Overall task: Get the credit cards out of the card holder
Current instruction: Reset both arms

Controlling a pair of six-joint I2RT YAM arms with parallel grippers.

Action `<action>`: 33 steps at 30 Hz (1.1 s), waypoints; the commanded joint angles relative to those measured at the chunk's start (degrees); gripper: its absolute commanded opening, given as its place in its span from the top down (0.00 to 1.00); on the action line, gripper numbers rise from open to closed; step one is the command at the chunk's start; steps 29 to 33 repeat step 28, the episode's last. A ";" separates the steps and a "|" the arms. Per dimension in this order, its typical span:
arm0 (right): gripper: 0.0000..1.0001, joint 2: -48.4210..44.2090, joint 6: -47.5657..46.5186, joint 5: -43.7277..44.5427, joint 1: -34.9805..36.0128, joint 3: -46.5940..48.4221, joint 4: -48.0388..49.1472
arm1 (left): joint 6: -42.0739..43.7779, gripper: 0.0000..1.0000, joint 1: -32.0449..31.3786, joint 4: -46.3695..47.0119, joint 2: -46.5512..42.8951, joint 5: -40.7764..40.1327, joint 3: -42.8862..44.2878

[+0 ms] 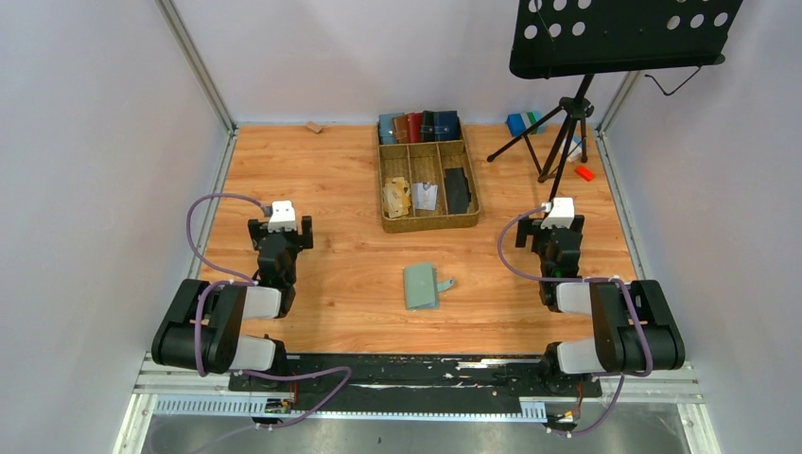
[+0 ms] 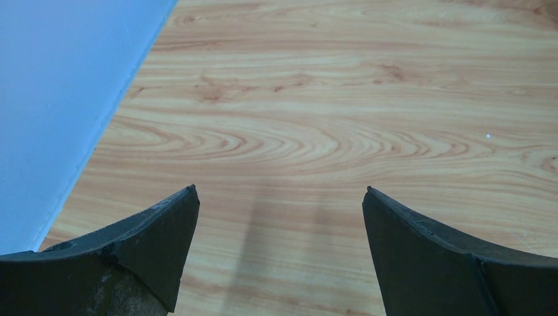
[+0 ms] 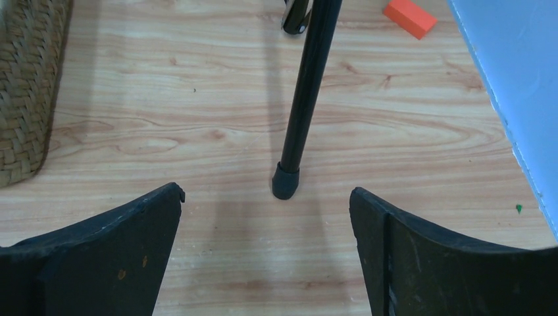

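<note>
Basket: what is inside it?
At the back, wallets stand in a row. In front lie a tan wad, a pale thing and a black thing. Anything under them is hidden.

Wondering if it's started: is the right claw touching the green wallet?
Apart. The overhead view shows bare tabletop between the right claw and the green wallet.

My wooden table [image 1: 331, 189] carries the green card holder [image 1: 420, 287], a wicker tray [image 1: 427, 225] behind it, a tripod stand [image 1: 576, 109] and an orange block [image 1: 584, 173]
</note>
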 commanded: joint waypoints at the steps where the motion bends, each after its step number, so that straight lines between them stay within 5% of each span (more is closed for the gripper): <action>1: 0.00 -0.55 0.15 -1.66 -0.11 0.13 5.06 | 0.56 0.00 0.16 5.72 0.37 1.78 -0.80; 33: 0.00 -0.51 0.15 -1.74 -0.13 0.15 5.06 | 0.64 0.00 0.50 3.72 0.13 3.40 0.04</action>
